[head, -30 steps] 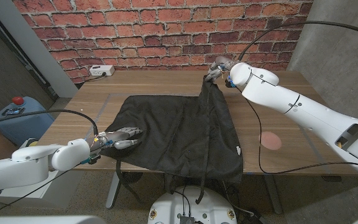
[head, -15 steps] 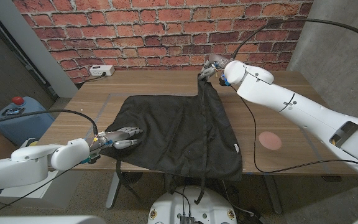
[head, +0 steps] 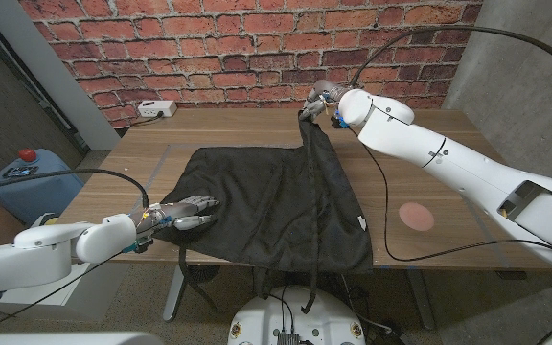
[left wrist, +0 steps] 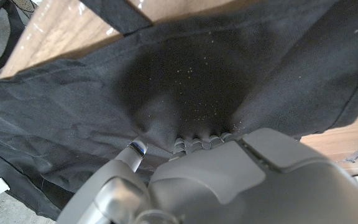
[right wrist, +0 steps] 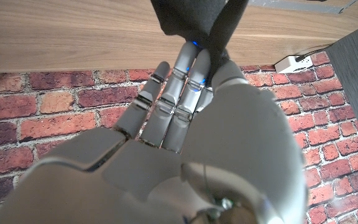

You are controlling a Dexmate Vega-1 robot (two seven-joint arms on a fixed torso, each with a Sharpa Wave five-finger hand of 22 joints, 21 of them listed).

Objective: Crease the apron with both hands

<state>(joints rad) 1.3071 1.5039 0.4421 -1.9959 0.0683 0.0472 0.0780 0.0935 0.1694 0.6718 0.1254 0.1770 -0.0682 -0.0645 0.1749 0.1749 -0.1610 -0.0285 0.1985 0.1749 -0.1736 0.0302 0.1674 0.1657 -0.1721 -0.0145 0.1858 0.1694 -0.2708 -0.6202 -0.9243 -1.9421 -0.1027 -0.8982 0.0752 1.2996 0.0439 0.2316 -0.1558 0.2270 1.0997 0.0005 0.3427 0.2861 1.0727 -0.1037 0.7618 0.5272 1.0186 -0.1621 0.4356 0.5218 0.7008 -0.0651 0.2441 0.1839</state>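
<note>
We see our right hand (head: 322, 100) pinching the far corner of the black fabric apron (head: 266, 206), lifted above the wooden table (head: 429, 182), while our left hand (head: 185, 212) presses its near-left edge with fingers spread.

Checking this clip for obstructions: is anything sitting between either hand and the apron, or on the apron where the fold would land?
Nothing visible stands in the way. The left hand already rests on the apron at its near left edge, and the right hand holds a far corner lifted off the table. The flat black cloth carries only its own straps.
</note>
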